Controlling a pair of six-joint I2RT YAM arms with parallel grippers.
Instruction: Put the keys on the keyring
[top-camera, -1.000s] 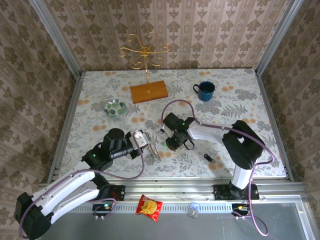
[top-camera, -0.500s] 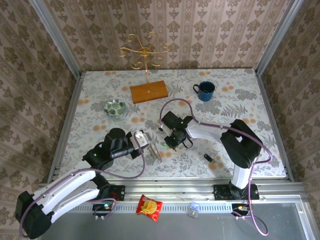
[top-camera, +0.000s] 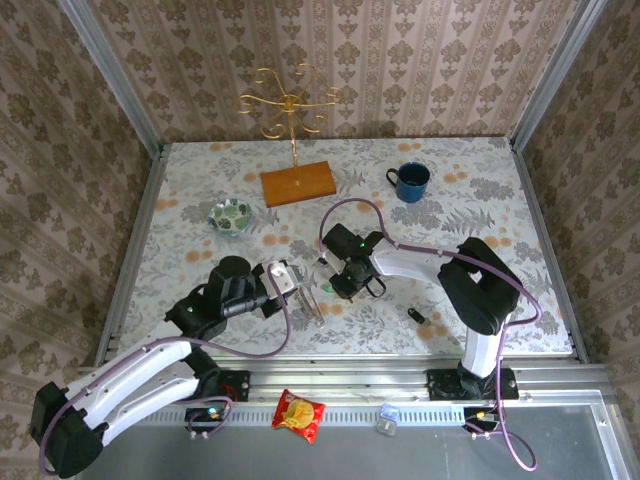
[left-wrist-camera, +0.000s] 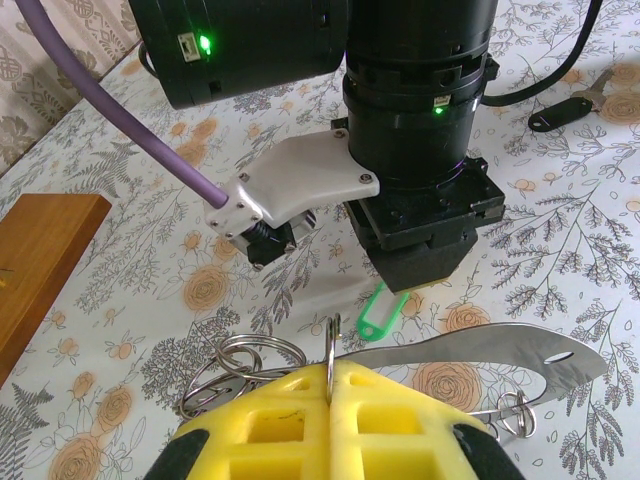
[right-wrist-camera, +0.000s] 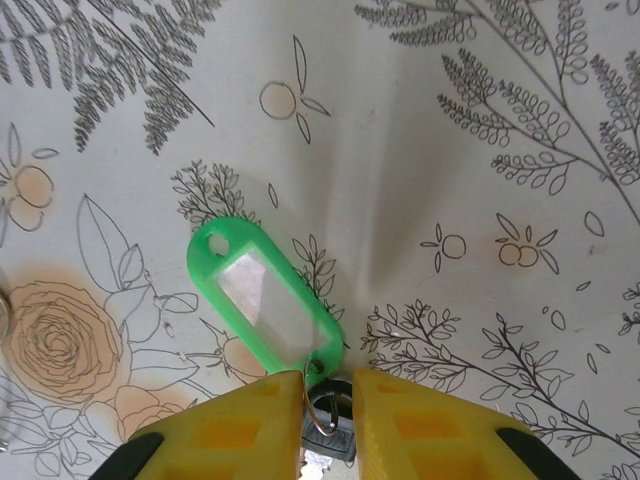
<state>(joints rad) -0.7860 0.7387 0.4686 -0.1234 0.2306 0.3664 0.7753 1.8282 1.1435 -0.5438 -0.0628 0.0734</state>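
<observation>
- The tabletop (top-camera: 200, 180) wears a floral cloth and carries everything below.
- The left arm (top-camera: 140, 370) reaches in from the near-left corner, and the right arm (top-camera: 430, 262) bends in from the near-right; their ends meet near the middle of the tabletop.
- A gold wire stand on a wooden base (top-camera: 297, 183) sits at the back, left of centre.
- The keyring (left-wrist-camera: 470, 350), a flat grey metal band, is between the 2 arm ends. In the left wrist view it runs off to the right of the yellow jaws.
- The left gripper (left-wrist-camera: 331, 372) has its jaws pressed together on a thin metal edge of the keyring.
- The right gripper (right-wrist-camera: 328, 385) points down at the tabletop just beside the keyring. Its jaws stand narrow, with the small wire loop at the end of the green key in the gap; I cannot tell whether they pinch it.
- A blue mug (top-camera: 410, 181) stands at the back right, well apart from the arms.
- A small green patterned bowl (top-camera: 230, 215) sits to the left, behind the left arm.
- A red and yellow snack packet (top-camera: 299, 414) lies on the near rail.
- The green key (right-wrist-camera: 265, 300) lies flat on the cloth, its green head pointing away from the right jaws.
- A cluster of small wire rings (left-wrist-camera: 245, 355) hangs on the keyring just beside the left jaws.
- The black key (top-camera: 417, 316) lies alone, near the right arm's base.
</observation>
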